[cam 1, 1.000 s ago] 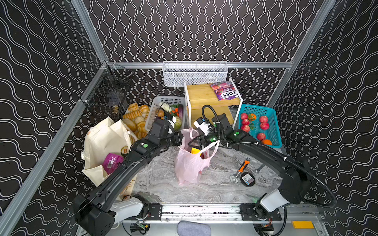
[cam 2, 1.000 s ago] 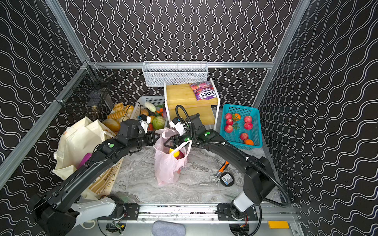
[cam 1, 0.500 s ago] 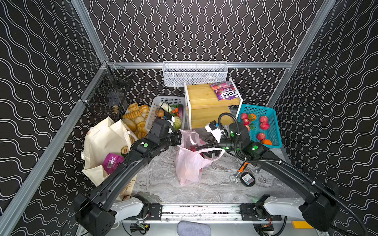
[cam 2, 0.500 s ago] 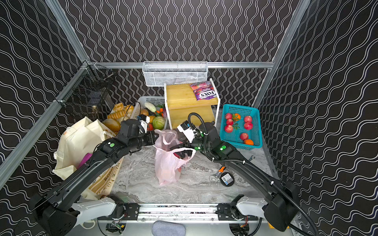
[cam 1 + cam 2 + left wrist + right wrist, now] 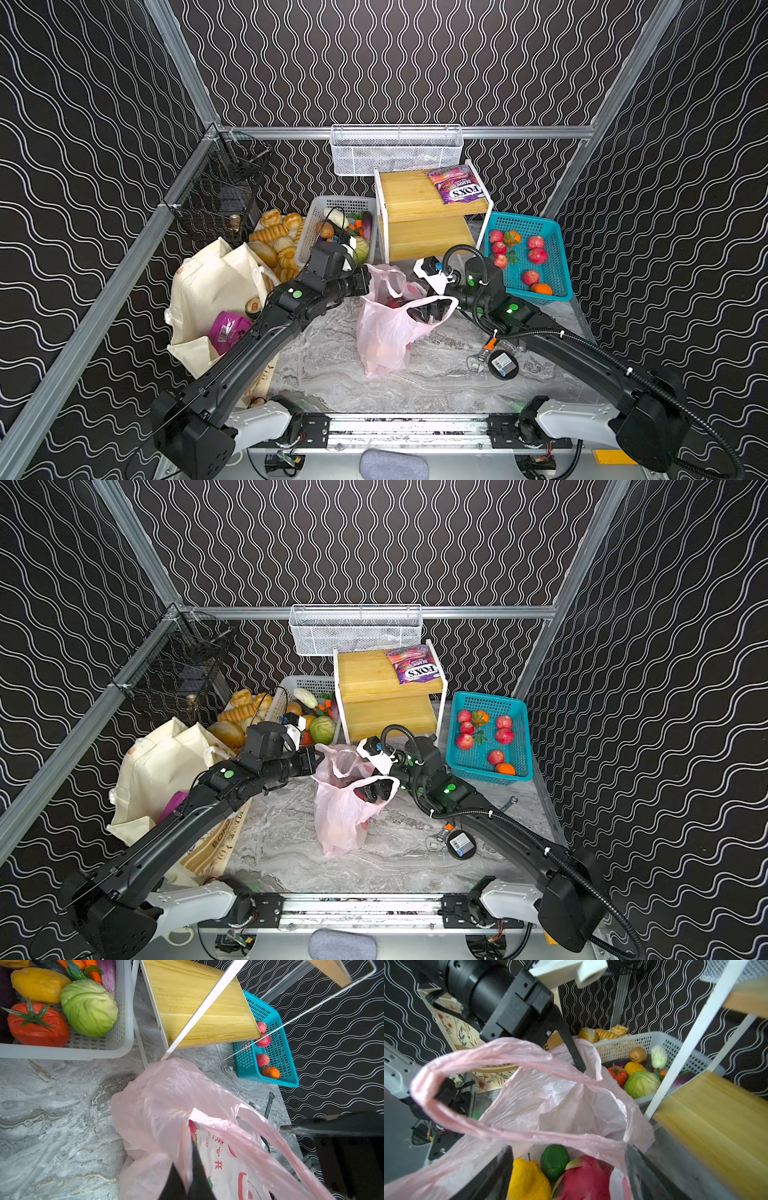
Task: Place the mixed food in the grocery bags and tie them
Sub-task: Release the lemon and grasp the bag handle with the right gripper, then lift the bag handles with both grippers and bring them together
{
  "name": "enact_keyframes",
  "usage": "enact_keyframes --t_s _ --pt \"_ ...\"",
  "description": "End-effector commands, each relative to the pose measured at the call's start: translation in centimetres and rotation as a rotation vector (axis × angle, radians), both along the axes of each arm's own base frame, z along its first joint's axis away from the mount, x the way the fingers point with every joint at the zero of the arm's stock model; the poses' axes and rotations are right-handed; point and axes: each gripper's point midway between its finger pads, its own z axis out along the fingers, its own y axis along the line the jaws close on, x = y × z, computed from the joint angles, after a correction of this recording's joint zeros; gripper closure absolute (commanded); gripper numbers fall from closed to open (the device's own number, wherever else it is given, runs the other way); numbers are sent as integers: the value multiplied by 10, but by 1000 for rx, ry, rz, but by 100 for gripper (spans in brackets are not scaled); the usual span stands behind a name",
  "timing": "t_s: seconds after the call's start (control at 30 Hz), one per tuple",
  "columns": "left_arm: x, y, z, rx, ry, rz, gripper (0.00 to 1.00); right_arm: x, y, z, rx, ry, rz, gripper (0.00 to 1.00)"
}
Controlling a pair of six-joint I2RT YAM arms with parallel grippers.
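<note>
Left pincer [image 5: 188, 1159] pinching pink bag [image 5: 384, 336]; right pincer [image 5: 430, 311] spread, partly veiled by plastic.

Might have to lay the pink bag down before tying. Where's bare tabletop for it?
Widest bare marble: the strip between the pink bag and the front rail. A smaller patch lies between the bag and the left arm. Crowded: behind the bag, the white basket, wooden shelf and teal basket; toward the right arm, the wrench and tape measure.
</note>
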Motion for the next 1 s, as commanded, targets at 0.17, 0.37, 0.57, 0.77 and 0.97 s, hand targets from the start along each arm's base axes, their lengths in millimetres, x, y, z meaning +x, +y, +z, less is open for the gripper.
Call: enact_keyframes --t_s 0.17,0.37,0.57,0.77,0.97 --pt "1 -5 7 -20 -33 -31 99 6 20 20 37 -214 78 26" --pt "1 -9 17 -21 -61 -62 95 10 26 26 96 -169 72 65" --pt "-1 2 26 71 -136 -81 84 12 26 21 84 -125 63 92" --pt "-6 2 51 130 -260 -165 53 13 19 34 151 -152 23 98" --pt "-19 -3 71 197 -421 -296 43 13 20 33 154 -154 37 97"
